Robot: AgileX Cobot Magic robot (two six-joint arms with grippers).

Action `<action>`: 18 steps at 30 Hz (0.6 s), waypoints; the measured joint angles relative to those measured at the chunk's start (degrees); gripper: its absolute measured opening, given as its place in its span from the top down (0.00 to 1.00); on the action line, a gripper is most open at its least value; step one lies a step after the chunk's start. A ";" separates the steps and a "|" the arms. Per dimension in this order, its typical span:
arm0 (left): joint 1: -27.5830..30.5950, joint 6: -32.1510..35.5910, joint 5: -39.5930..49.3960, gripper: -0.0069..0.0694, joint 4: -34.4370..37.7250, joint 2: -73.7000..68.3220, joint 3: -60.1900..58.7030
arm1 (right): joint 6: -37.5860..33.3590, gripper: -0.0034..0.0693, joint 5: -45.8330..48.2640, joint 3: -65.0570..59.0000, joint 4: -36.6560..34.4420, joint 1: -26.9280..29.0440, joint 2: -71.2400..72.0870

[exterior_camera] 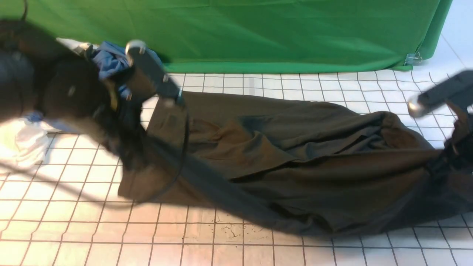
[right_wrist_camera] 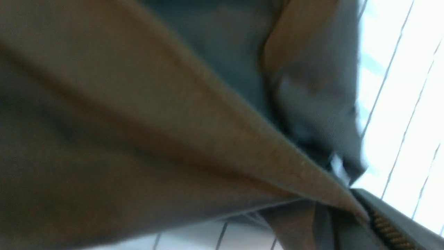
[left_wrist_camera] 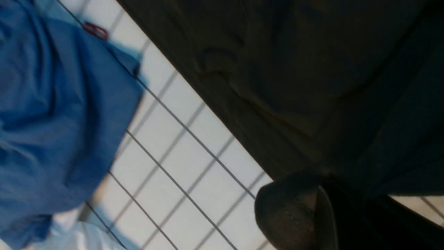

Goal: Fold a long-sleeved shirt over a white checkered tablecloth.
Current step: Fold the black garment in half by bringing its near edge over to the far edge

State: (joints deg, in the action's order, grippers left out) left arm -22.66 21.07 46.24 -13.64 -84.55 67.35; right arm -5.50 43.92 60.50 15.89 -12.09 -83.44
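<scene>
Shirt position: the long-sleeved shirt of very dark grey cotton (exterior_camera: pixel 295 155) lies crumpled in a wide band on the white tablecloth with thin dark grid lines (exterior_camera: pixel 221 244), spanning the gap between the two pincers.

Left pincer (left_wrist_camera: pixel 317 208): closed, with dark shirt cloth running into it. The left wrist view shows one grey finger (left_wrist_camera: pixel 288 211) against the fabric's edge. In the front view a taut strip of shirt leads away from this pincer towards the near side of the tablecloth.

Right pincer (right_wrist_camera: pixel 360 211): closed on a pinch of the shirt. Folds converge in a tight ridge onto its tip, and the cloth bunches up at that end.

Both arms are blurred in the front view.

Surroundings:
- A crumpled blue garment (exterior_camera: pixel 111 61) sits just beyond the left pincer, apart from the shirt's edge, with bare grid between them.
- A bunched white garment (exterior_camera: pixel 22 142) lies outward of the left pincer.
- A plain green backdrop cloth (exterior_camera: pixel 258 33) hangs beyond both pincers, with a small metal clip (exterior_camera: pixel 414 58) at its lower corner on the right pincer's side.
- Dark ink specks (exterior_camera: pixel 236 231) mark the tablecloth nearer than the shirt, between the pincers.
</scene>
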 joint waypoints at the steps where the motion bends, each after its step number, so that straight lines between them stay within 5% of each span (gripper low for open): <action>1: 0.45 0.15 0.28 0.95 -0.22 -1.59 3.09 | -0.72 0.89 0.13 2.85 0.00 0.20 -2.15; 18: 13.76 8.14 1.60 0.95 5.87 -20.15 27.38 | -4.92 0.89 3.12 30.76 -0.16 6.70 -25.81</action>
State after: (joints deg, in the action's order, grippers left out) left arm -8.90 29.21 47.84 -7.77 -104.70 94.73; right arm -10.42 47.04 91.27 15.74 -5.39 -109.25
